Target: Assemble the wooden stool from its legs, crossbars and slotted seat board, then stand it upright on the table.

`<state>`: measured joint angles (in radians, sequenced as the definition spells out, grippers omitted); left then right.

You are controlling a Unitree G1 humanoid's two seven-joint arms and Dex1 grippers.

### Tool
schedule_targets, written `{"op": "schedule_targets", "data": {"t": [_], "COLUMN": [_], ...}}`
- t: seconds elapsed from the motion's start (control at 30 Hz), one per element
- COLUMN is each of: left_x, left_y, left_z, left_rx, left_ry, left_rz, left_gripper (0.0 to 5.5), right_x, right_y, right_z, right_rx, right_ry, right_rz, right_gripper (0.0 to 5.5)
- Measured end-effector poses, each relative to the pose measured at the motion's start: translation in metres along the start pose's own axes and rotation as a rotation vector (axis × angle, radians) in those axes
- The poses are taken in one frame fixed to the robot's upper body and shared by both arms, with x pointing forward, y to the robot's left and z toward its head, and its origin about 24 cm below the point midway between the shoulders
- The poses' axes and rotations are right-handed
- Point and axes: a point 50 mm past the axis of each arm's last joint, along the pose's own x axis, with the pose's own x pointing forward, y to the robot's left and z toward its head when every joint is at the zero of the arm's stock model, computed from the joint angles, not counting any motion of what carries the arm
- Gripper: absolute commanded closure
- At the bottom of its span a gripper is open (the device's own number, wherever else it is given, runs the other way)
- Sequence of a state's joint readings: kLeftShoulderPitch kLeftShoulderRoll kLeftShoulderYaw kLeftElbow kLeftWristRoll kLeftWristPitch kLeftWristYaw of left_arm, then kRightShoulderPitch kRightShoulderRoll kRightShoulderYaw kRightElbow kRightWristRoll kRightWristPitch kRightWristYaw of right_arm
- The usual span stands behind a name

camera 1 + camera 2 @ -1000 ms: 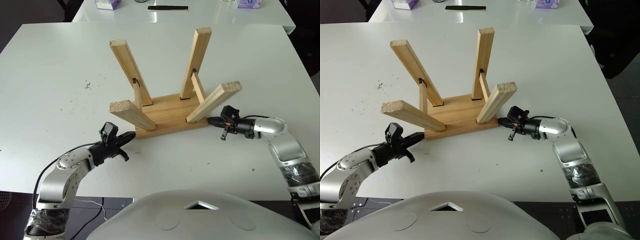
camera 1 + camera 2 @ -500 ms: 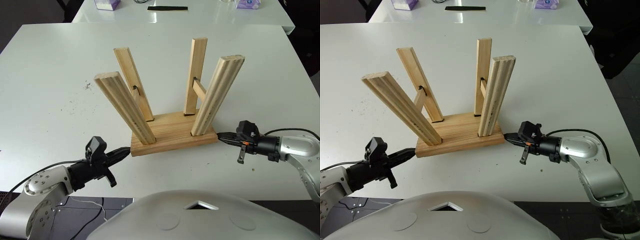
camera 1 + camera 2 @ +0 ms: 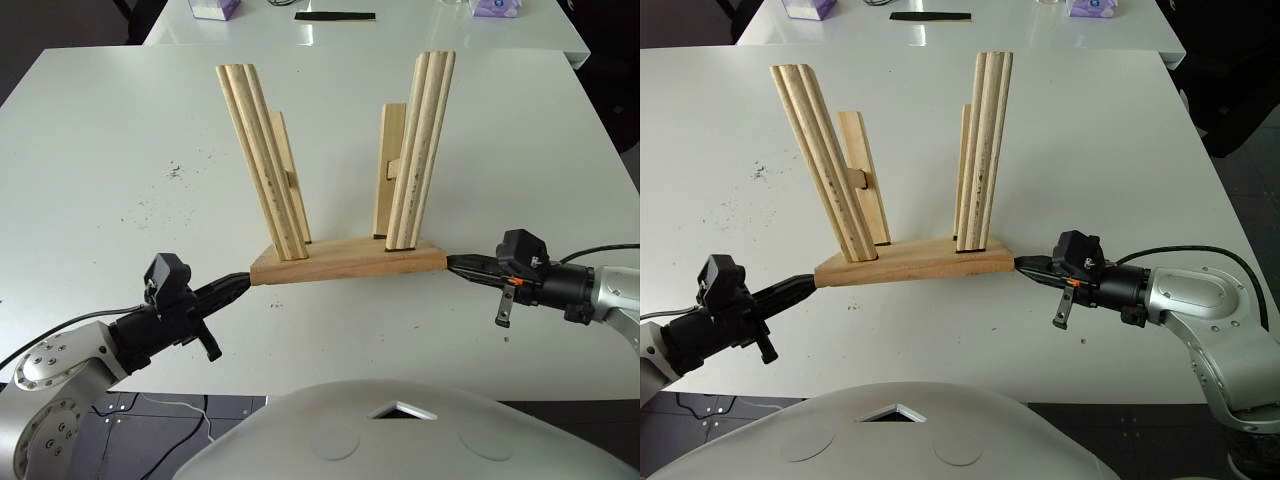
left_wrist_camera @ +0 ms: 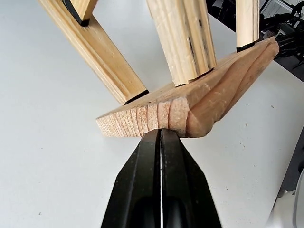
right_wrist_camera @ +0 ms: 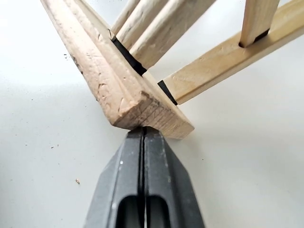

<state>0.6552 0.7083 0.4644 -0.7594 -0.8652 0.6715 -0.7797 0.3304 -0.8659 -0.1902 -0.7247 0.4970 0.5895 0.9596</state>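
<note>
The wooden stool is upside down, its seat board [image 3: 348, 262] seen edge-on and held just above the white table [image 3: 90, 150]. Its legs [image 3: 262, 160] point up, joined by short crossbars [image 3: 396, 168]. My left gripper [image 3: 240, 283] is shut, its tip pressed against the board's left end. In the left wrist view the joined fingertips [image 4: 160, 130] touch the end grain of the seat board [image 4: 209, 95]. My right gripper [image 3: 455, 263] is shut and pushes on the right end. Its tip [image 5: 143, 128] meets the corner of the board [image 5: 109, 80] in the right wrist view.
Dark specks [image 3: 176, 171] lie on the table's left part. A second table behind carries two purple boxes [image 3: 214, 8] [image 3: 497, 7] and a black strip [image 3: 335, 16]. The table's near edge runs just below both arms.
The stool, clamped between both gripper tips, has risen and swung toward me: the seat board went from top-visible to edge-on and the legs now tip away from me. Both grippers moved nearer me.
</note>
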Motion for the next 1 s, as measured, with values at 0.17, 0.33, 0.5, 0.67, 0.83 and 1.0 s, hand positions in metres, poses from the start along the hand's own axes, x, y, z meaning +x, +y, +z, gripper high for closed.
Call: {"op": "schedule_targets", "data": {"t": [0.17,0.33,0.5,0.67,0.83,1.0], "left_x": [0.003,0.007,0.011,0.017,0.019,0.021], "left_y": [0.004,0.006,0.012,0.021,0.025,0.030], "left_z": [0.006,0.009,0.010,0.014,0.010,0.009], "left_rx": [0.019,0.030,0.046,0.065,0.069,0.097], "left_ry": [-0.013,-0.030,-0.057,-0.084,-0.074,-0.076], "left_rz": [0.001,-0.002,0.000,0.007,0.017,0.022], "left_gripper": [5.47,5.47,5.47,5.47,5.47,5.50], "right_x": [-0.001,-0.002,-0.001,0.003,0.004,0.007], "right_y": [-0.003,-0.009,-0.013,-0.021,-0.024,-0.030], "right_z": [0.005,0.008,0.009,0.011,0.011,0.000], "right_rx": [-0.016,-0.024,-0.026,-0.034,-0.038,-0.017], "right_ry": [-0.015,-0.022,-0.029,-0.042,-0.049,-0.031], "right_rz": [-0.006,-0.017,-0.011,0.003,0.023,0.042], "right_gripper": [5.50,5.50,5.50,5.50,5.50,5.21]}}
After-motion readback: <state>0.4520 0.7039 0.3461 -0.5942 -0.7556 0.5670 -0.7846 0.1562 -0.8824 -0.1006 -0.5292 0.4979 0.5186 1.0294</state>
